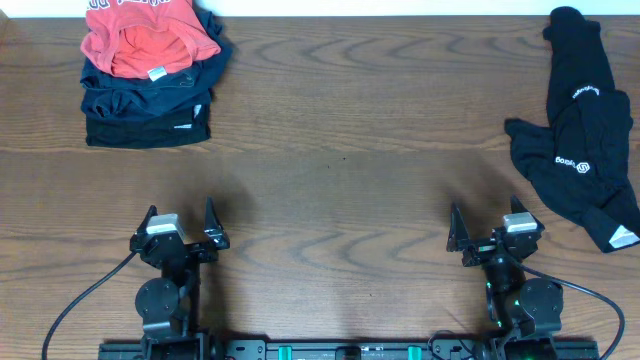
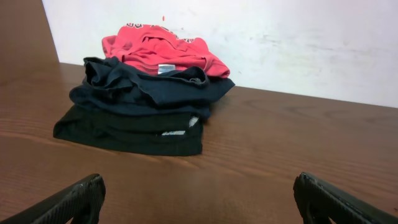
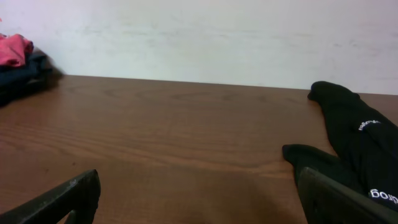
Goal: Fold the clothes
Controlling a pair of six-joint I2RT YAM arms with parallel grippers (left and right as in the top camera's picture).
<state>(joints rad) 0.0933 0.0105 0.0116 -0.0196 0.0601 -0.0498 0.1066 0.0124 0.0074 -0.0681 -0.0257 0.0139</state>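
The red shirt [image 1: 140,38] tops a folded pile of dark clothes [image 1: 150,115] at the far left corner of the bench [image 1: 350,150]. A black garment [image 1: 578,140] with white logos lies rumpled along the right edge, toward the far corner. By the near edge, the left jaws and the right jaws are both spread wide, holding nothing, well apart from the clothes.
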